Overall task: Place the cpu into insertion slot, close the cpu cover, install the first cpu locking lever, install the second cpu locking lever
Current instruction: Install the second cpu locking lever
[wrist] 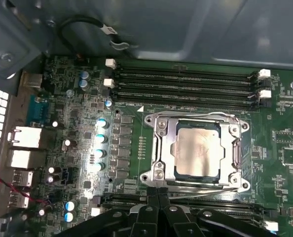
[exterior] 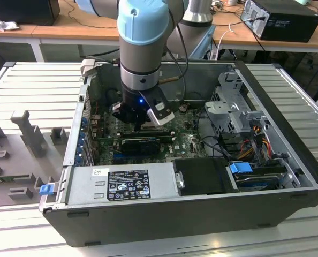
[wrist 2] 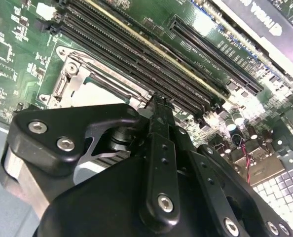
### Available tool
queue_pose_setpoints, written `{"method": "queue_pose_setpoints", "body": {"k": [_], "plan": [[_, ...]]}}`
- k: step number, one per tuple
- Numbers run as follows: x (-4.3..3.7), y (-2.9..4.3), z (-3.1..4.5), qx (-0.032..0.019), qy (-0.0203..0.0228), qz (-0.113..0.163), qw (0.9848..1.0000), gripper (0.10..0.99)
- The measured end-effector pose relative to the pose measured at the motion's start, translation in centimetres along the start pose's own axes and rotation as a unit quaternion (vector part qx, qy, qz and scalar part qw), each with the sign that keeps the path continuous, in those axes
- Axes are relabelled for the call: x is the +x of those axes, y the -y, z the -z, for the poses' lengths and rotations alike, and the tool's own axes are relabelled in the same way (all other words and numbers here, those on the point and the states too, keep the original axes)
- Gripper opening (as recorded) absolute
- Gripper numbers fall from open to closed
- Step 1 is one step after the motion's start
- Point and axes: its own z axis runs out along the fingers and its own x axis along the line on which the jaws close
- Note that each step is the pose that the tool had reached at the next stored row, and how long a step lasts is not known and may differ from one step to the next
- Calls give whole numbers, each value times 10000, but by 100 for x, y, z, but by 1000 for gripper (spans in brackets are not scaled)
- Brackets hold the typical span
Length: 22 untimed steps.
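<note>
The cpu (wrist: 198, 150), a pale silver square, lies flat in the insertion slot (wrist: 148, 177) on the green motherboard. The cpu cover (wrist: 164, 148), a silver frame, lies down around its edges. A thin wire lever (wrist: 205, 187) runs along the socket side nearest my gripper (wrist: 159, 191). The black fingers are shut together, their tips right at that side of the socket, with nothing seen between them. In the second wrist view the gripper (wrist 2: 159, 101) points at the socket frame (wrist 2: 70, 81). In the exterior view the gripper (exterior: 140, 126) reaches down into the open computer case.
Long black memory slots (wrist: 186, 84) run beside the socket, with more on its near side, under my fingers. Capacitors (wrist: 101, 138) and rear ports (wrist: 23, 148) stand to one side. A black card (exterior: 140, 143), the power supply (exterior: 121, 184) and a drive cage (exterior: 234, 107) crowd the case.
</note>
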Motion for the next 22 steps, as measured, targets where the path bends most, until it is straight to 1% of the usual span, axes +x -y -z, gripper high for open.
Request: {"method": "queue_pose_setpoints", "body": {"k": [1, 2, 3, 5, 6, 7, 9, 11, 12, 15, 18, 20, 22], "plan": [[3, 18, -5, -53, 2, 10, 10000, 106], [4, 29, -7, -86, 4, 13, 10000, 106], [8, 48, -19, -161, 6, 30, 9999, 106], [13, 60, -41, -205, 6, 45, 9998, 106], [14, 66, -58, -239, 4, 65, 9997, 106], [16, 70, -75, -261, 4, 75, 9996, 106], [19, 75, -96, -287, 3, 86, 9996, 106], [23, 79, -117, -339, 5, 99, 9994, 106], [24, 81, -127, -352, 5, 103, 9993, 106], [41, 89, -154, -419, 7, 116, 9991, 106], [66, 89, -169, -508, 13, 122, 9986, 106], [69, 94, -198, -573, 18, 129, 9983, 106], [70, 95, -204, -586, 17, 131, 9982, 106]]}}
